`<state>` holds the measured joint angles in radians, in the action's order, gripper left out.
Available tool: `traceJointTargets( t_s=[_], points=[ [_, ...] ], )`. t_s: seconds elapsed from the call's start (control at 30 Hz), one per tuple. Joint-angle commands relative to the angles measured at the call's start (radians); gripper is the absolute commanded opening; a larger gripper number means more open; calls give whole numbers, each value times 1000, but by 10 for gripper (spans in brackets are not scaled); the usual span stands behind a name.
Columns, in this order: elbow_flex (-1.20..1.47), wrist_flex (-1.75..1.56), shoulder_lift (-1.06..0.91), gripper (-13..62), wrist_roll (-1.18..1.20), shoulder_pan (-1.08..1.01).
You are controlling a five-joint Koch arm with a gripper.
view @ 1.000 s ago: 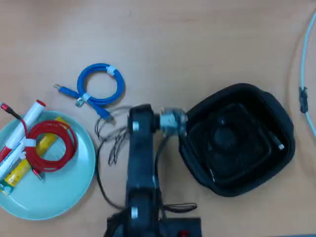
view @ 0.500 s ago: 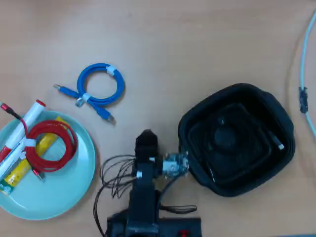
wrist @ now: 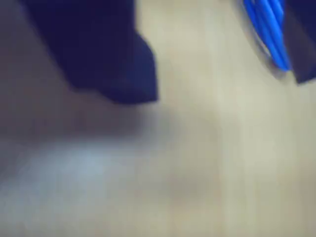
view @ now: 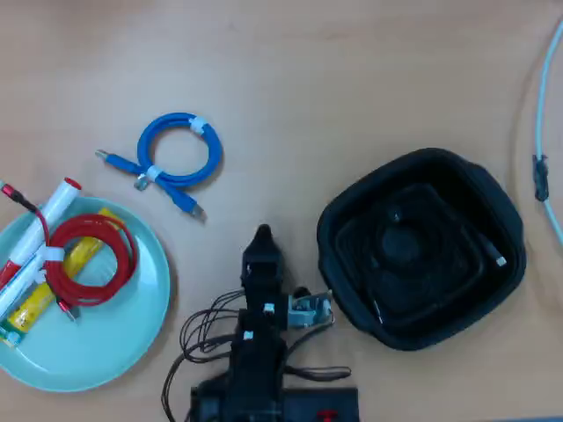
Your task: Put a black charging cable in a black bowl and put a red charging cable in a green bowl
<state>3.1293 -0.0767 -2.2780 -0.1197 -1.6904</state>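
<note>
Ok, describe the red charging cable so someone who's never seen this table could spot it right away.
In the overhead view, find the pale green bowl at the lower left of the wooden table. The red charging cable lies in it as a ring bound by white ties, beside a white marker. The other coiled cable is blue and lies on the table.

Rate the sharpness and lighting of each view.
Wrist view: heavily blurred, only the coiled blue cable and a dark blur recognisable. Overhead view: mostly sharp, evenly lit with soft shadows, but the matte black tub swallows detail inside.
</note>
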Motion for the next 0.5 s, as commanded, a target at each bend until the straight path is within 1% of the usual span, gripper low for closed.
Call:
traceJointTargets(
  t_s=[0.0,0.47],
  points=[
    [26,-3,-95,294,3,-8],
    [26,5,-89,288,3,-8]
  ],
)
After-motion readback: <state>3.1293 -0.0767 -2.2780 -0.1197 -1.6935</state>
